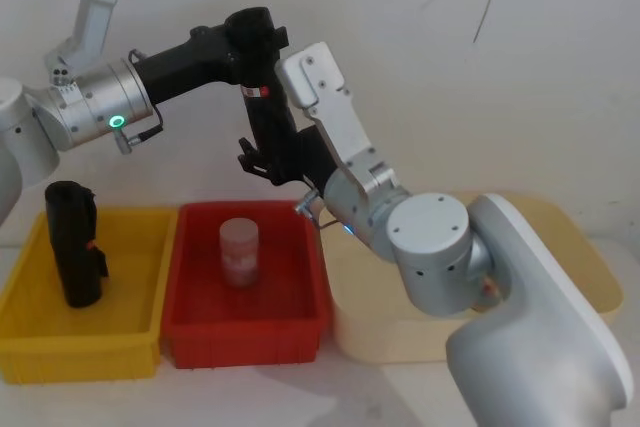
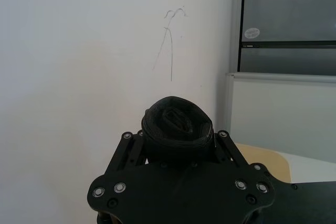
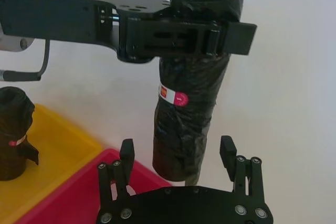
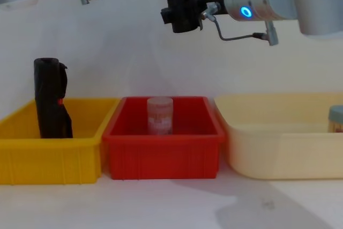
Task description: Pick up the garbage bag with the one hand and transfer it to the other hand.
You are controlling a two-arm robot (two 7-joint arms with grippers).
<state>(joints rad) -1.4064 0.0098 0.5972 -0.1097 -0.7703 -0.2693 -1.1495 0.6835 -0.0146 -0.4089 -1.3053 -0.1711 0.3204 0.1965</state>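
The left gripper [image 3: 202, 38] is clamped tight on the upper end of the garbage bag [image 3: 191, 93], holding it upright in the air so its lower half hangs free for the handover; the right gripper [image 3: 176, 153] is spread wide there, one finger on each side, not yet touching. The red bin [image 4: 163, 135] lies at 6 o'clock, well below; there is open room all round.

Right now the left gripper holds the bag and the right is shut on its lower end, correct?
No: the right gripper is open around the lower end of the bag, as the right wrist view shows. The left gripper holds it.
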